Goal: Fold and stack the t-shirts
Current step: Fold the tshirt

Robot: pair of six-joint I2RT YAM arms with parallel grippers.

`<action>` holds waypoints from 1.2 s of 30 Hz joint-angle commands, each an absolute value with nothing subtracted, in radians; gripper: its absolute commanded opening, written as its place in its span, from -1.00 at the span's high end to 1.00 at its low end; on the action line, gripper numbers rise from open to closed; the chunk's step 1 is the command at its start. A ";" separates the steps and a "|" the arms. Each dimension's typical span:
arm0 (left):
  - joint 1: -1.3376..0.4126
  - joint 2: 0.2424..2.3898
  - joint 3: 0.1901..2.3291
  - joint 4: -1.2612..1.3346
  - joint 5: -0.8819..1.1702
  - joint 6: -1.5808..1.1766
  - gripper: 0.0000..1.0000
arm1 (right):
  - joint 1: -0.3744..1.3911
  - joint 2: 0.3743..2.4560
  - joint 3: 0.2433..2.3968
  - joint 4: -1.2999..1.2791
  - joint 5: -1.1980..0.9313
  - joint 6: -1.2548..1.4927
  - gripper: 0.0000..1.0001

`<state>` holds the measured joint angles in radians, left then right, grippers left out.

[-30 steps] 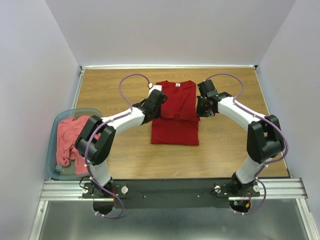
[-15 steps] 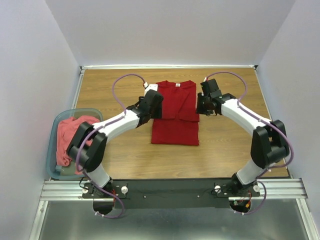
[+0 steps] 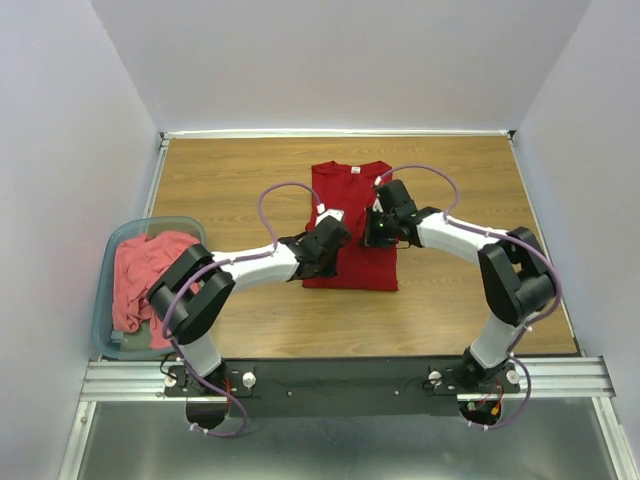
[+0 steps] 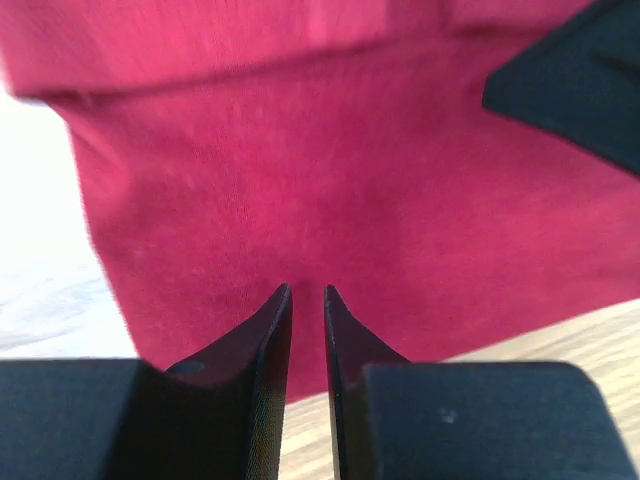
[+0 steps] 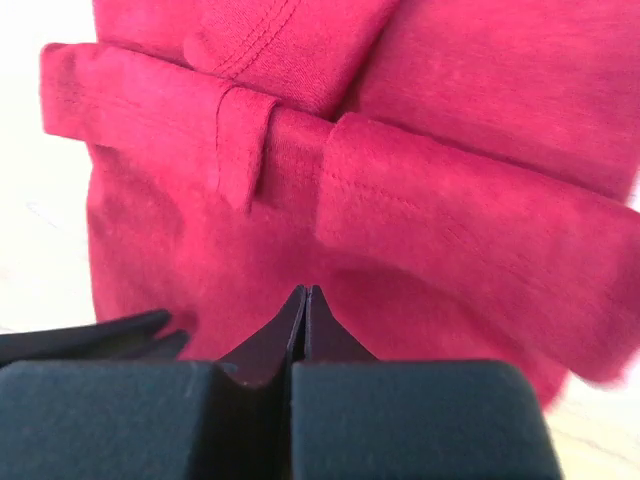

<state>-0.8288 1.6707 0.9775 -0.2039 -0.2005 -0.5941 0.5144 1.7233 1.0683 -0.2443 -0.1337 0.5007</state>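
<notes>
A deep crimson red t-shirt [image 3: 350, 185] lies folded into a narrow upright strip at the middle of the wooden table, with a small white neck label at its far end. Both grippers hover low over its near half. My left gripper [image 3: 337, 240] sits over the lower left part, and in the left wrist view [image 4: 307, 290] its jaws stand a narrow slit apart with nothing between them, red cloth [image 4: 330, 180] beyond. My right gripper [image 3: 376, 231] is over the right part, and in the right wrist view [image 5: 305, 290] its tips are pressed together above the folded sleeves [image 5: 450, 230]. A coral-pink t-shirt [image 3: 140, 275] lies crumpled in the tub.
The translucent blue-grey plastic tub [image 3: 104, 300] stands on the table at its left edge, near the left arm's base. White walls close in the table on three sides. Bare wood [image 3: 220, 180] shows left and right of the red shirt.
Both arms swung inward from the shirt's sides and came nearer, over its lower half. Each gripper opened and closed down again, the right fully, the left to a slit.
</notes>
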 commanded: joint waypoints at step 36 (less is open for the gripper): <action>-0.950 1.499 0.735 -0.285 -0.110 -0.701 0.42 | 0.554 1.609 0.888 0.045 -0.416 0.468 0.44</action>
<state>-0.9447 1.5013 0.7578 -0.2718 -0.1333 -0.6785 0.5079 1.6089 0.9649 -0.0708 -0.3412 0.4294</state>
